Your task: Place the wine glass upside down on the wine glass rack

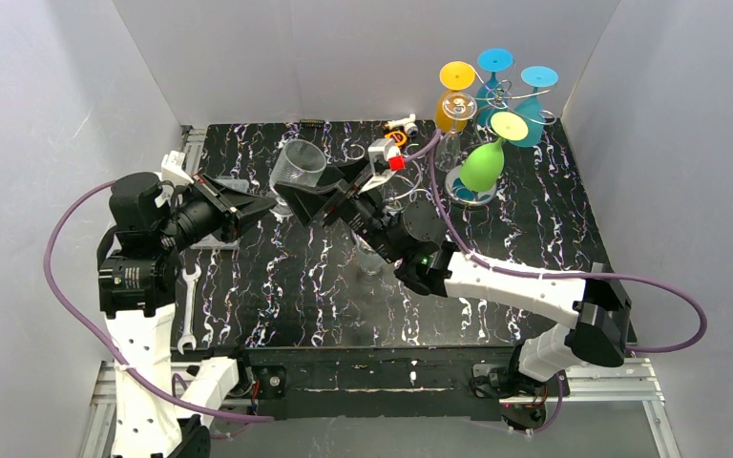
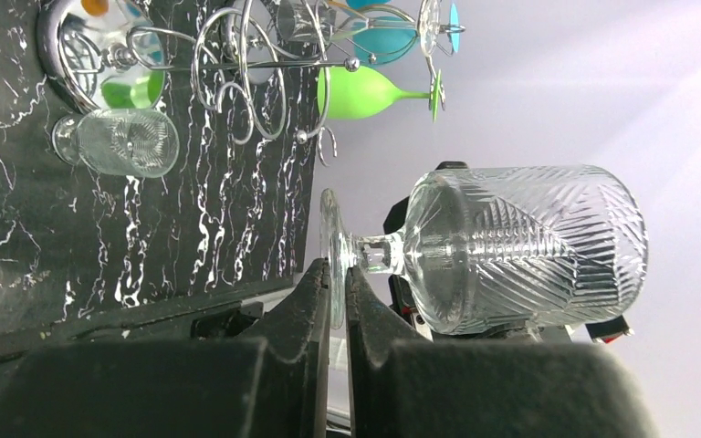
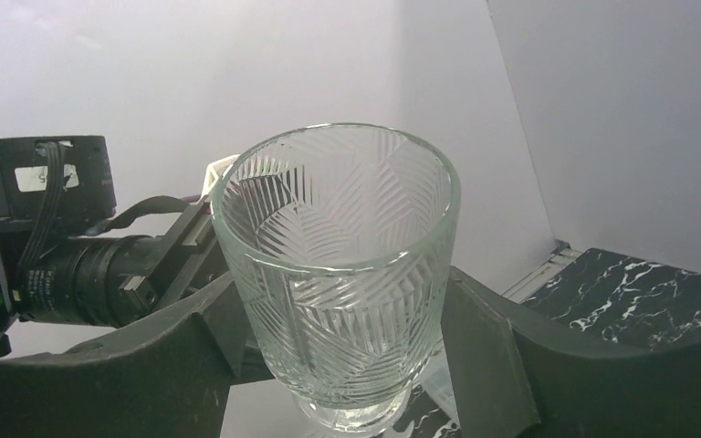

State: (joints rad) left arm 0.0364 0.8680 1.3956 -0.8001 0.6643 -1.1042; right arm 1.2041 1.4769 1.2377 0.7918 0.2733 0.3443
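**A:** Start at the left gripper point(image 2: 336, 279). What has it got?

**B:** Its fingers point(image 2: 303, 301) are pinched down to a sliver on the rim of the foot point(image 2: 331, 239) of the wine glass point(image 3: 338, 246). They hold only the edge of that thin disc. The right gripper point(image 3: 347, 321) is spread wide, with one finger pressed to each side of the bowl. Both arms hold the one glass in the air above the table point(image 1: 277, 305), rim up and well apart from the rack point(image 1: 501, 93).

**A:** So what worries you?

**B:** The stem, first of all. With both ends clamped, I'd say any drift in either arm bends or twists that narrow neck, and it could snap.

**A:** And if the right one lets go?

**B:** Then an edge pinch on smooth glass carries the heavy bowl alone. It may well swivel between the pads or slip out, most of all during the turn to rim-down.

**A:** What about further out, at the rack?

**B:** It's crowded. The green glass point(image 1: 482, 164) hangs on the near side with other coloured ones around it, so a wide swing could knock them. The foot also has to slide into a wire loop, and I suspect fingers clamped on that foot could catch on the wire.
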